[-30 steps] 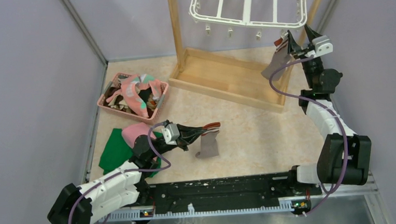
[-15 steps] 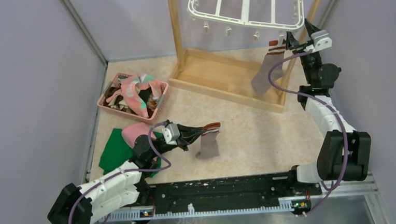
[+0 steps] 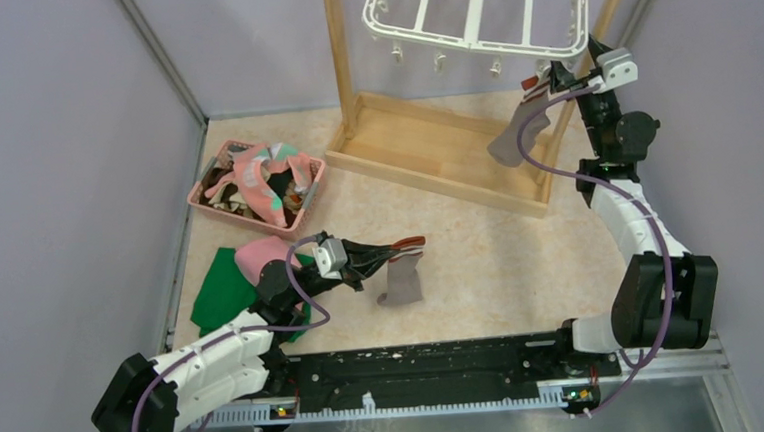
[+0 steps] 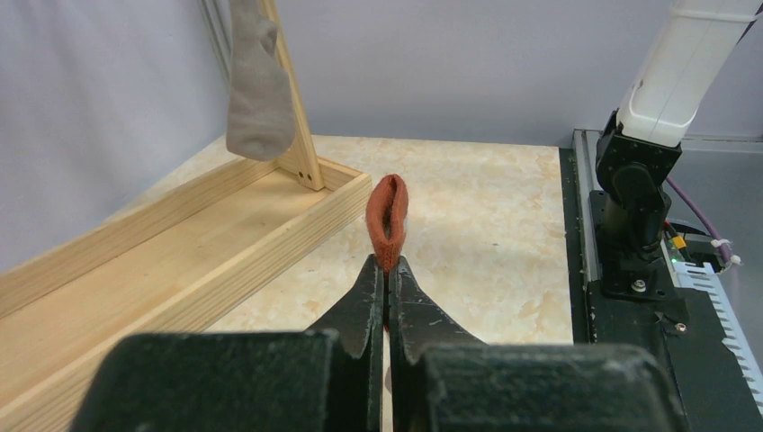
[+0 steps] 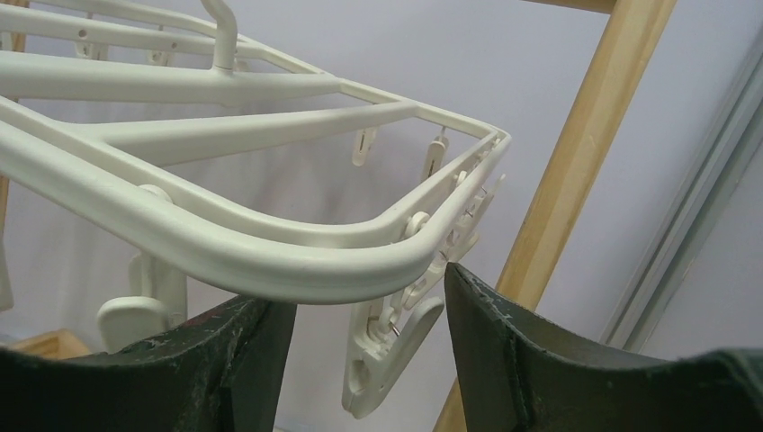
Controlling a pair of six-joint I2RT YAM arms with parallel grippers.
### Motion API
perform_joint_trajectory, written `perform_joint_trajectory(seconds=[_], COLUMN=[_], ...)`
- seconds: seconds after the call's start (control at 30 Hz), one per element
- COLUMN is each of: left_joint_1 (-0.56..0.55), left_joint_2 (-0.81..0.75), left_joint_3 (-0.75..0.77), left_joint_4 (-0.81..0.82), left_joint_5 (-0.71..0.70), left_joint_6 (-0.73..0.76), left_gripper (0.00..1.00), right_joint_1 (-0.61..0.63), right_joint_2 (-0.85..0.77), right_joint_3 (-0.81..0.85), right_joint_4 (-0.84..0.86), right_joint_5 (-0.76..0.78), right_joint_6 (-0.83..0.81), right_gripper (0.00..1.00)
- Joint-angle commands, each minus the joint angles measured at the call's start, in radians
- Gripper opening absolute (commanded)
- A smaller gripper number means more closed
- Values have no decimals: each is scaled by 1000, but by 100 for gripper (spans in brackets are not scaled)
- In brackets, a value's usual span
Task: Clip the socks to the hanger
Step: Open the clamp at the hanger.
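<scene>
Grey socks, two: hanging sock (image 3: 509, 146) at hanger (image 3: 478, 42), second sock (image 3: 400, 283) in left gripper (image 3: 412, 246).

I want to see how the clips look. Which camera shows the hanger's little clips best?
The right wrist view: one clip hangs big and close inside the open right claw, under the hanger rim. The top view shows the clips only as tiny dangling bits. The left wrist view shows none.

1 sock (image 3: 515, 133) hangs at the hanger's (image 3: 478, 42) right corner (a 2nd sock (image 3: 400, 283) hangs from the left gripper).
</scene>
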Motion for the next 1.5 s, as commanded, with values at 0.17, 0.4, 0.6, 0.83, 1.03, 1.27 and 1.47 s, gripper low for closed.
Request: perform_joint_trajectory(seconds=[0.17,0.4,0.6,0.83,1.03,1.27,1.47], left_joint_1=[2,3,2,2,2,2,2], left_joint_2=[-10,-14,-17,-14,-13,-11,9], left_joint_3=[15,15,15,18,23,37,48], left_joint_4=[31,34,46,74,85,91,113], left_joint_5=[3,8,18,47,73,91,103], left_joint_6=[13,8,-5,-34,-67,-102,-126], left_gripper=[0,0,0,0,0,0,0], right_joint_1=[-8,-10,-9,-5,6,22,32], right_joint_2=[-10,-46,-100,-177,-208,-195,-206], right_joint_3=[59,54,63,61,148,286,305], right_joint_4=[-31,-68,-167,-279,-530,-849,-947], right_joint_5=[-36,-45,-56,-60,-28,41,73], right_joint_6=[12,59,174,338,544,729,789], right_gripper=[46,17,0,0,0,0,0])
